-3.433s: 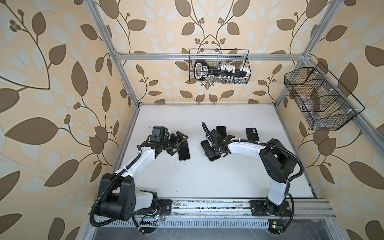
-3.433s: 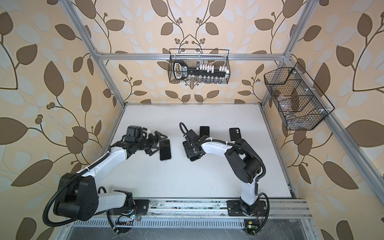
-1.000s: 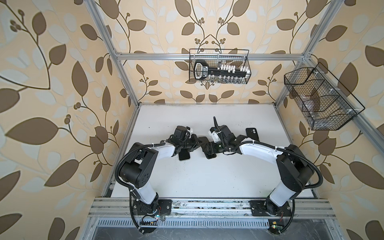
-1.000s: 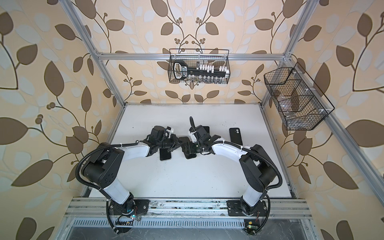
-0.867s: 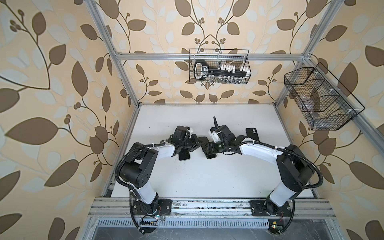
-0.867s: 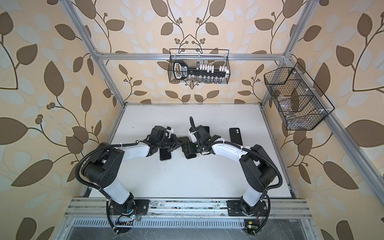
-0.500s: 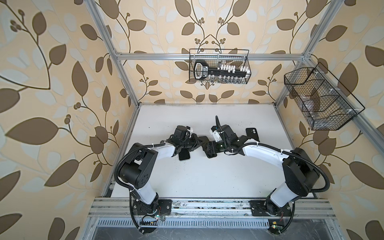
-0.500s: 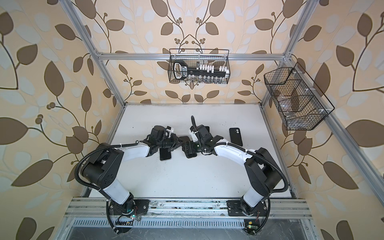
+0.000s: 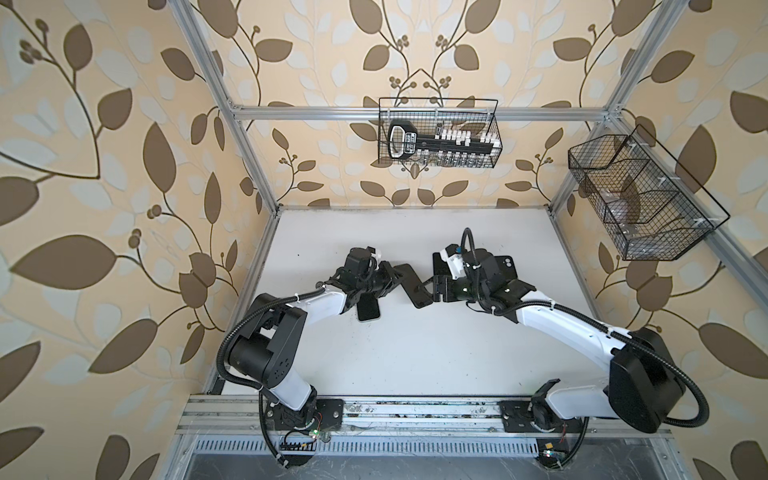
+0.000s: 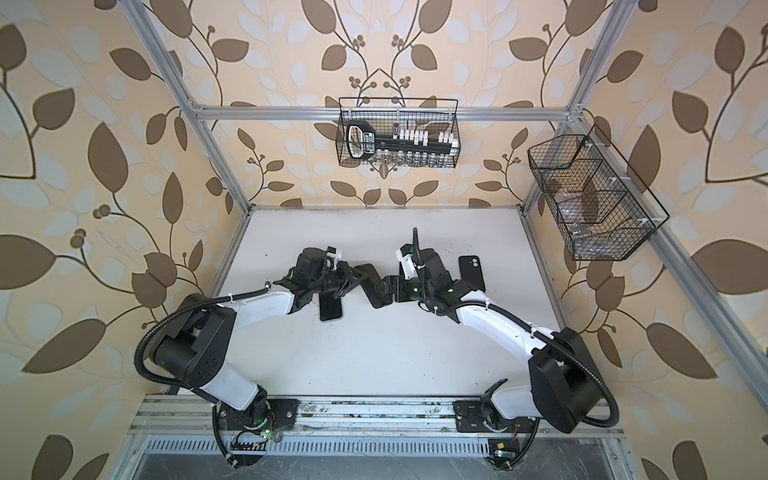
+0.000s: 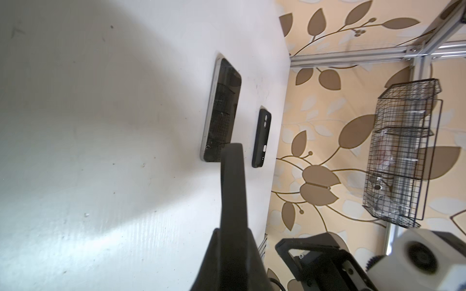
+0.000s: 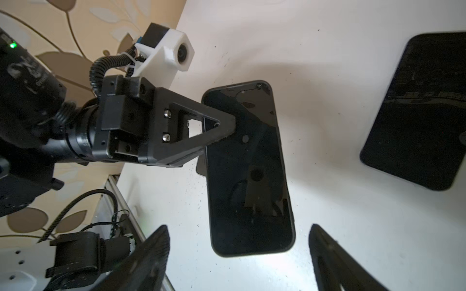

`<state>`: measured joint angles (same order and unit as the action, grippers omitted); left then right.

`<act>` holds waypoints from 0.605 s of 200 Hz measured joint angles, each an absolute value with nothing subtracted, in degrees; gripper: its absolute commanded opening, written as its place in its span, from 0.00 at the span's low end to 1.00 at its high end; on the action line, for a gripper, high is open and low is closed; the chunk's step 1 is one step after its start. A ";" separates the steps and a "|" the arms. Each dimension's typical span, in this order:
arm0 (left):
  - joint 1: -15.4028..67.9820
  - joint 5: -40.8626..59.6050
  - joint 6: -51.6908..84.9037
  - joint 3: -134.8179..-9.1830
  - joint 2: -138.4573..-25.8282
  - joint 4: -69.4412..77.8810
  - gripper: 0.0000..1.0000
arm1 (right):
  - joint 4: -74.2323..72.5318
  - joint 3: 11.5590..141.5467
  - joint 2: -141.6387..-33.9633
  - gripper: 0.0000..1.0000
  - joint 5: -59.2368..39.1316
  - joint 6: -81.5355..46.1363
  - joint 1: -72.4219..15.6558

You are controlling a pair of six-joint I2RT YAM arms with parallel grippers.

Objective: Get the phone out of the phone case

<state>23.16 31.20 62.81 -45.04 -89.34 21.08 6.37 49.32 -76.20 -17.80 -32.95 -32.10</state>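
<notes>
"Silver-rimmed phone [image 9: 368,311] nearest the table [image 9: 415,365] front edge, relevant?"
"No, it lies flat, partly under the left arm. Task phone [image 12: 249,171] is mid-table and looks lifted. The rim is matte, so the phone case [image 12: 252,254] is probably still on."
"Who has it?"
"Left gripper [image 12: 219,136] is clamped tight on one long edge, to steady it I'd say. Right gripper [image 12: 239,252] has its fingers spread wide either side of the free end, not touching, lined up to pull or peel."
"Farther back?"
"Another bare phone [image 12: 416,113] lies flat behind the right wrist. Empty black case [image 11: 262,138] sits beyond it toward the right edge, out of the work zone."
</notes>
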 measured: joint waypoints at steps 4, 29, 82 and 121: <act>23.16 30.83 63.11 -45.04 -88.77 21.34 0.00 | 6.13 48.84 -75.44 0.86 -18.00 -33.36 -31.92; 23.16 28.88 65.14 -45.04 -85.95 24.03 0.00 | 4.78 46.87 -70.35 0.86 -19.16 -35.90 -31.16; 23.16 24.58 67.75 -45.04 -81.80 25.56 0.00 | 1.37 43.46 -62.87 0.87 -21.61 -39.68 -27.88; 23.00 21.96 68.16 -45.04 -79.70 26.46 0.00 | -1.34 41.85 -61.89 0.87 -23.18 -41.71 -27.18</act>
